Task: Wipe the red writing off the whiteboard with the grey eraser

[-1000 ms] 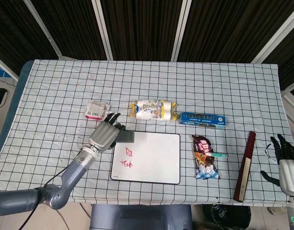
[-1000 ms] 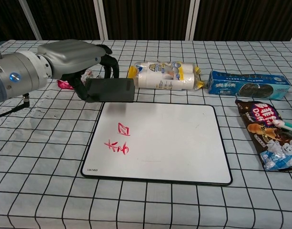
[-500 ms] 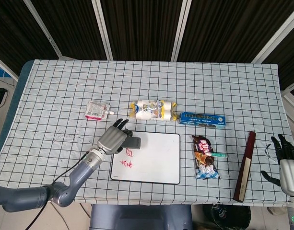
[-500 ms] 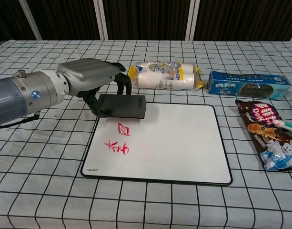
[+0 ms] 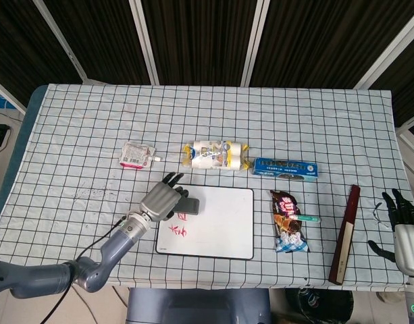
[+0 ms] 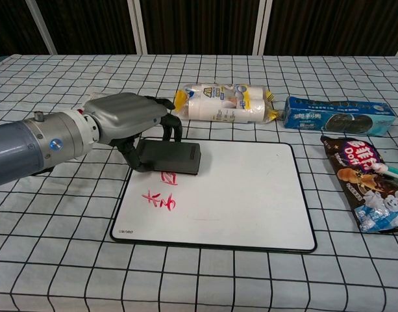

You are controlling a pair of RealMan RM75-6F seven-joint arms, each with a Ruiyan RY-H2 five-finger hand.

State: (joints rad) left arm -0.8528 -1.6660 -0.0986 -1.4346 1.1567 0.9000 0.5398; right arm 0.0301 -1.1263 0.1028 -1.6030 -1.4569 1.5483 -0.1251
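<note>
Head view: whiteboard (image 5: 217,223) lying flat on the checked tablecloth (image 5: 85,135), toward six o'clock of the table. Left hand (image 5: 163,199) over the board's ten o'clock corner, fingers clamped on the grey eraser (image 5: 187,205), which pokes out toward three o'clock from under the knuckles. Red writing (image 5: 177,231) just at six o'clock of the eraser, on the board's left part. Pink packet (image 5: 133,156) at eleven o'clock of the hand, well apart. Yellow-ended roll pack (image 5: 214,154) at twelve o'clock of the board, blue biscuit box (image 5: 285,167) at one o'clock. Brown snack bag (image 5: 288,221) at three o'clock of the board, with a green pen (image 5: 308,218) lying across it. Dark long bar (image 5: 345,234) further toward three o'clock. Right hand (image 5: 404,226) at the frame's far four o'clock edge, fingers spread apart, holding nothing.

Chest view: left hand (image 6: 128,117) gripping the grey eraser (image 6: 169,156) from above, thumb at its near left edge and fingers curled over its far edge. Eraser flat over the whiteboard (image 6: 237,195) at its upper left corner, seemingly pressed on the surface, though contact hard to confirm. Top of the upper red mark hidden beneath the eraser's near edge; lower red writing (image 6: 158,202) uncovered at six o'clock of it. Roll pack (image 6: 224,102) at one o'clock of the eraser, biscuit box (image 6: 338,114) and snack bag (image 6: 366,185) toward three o'clock. Right hand outside this view.
</note>
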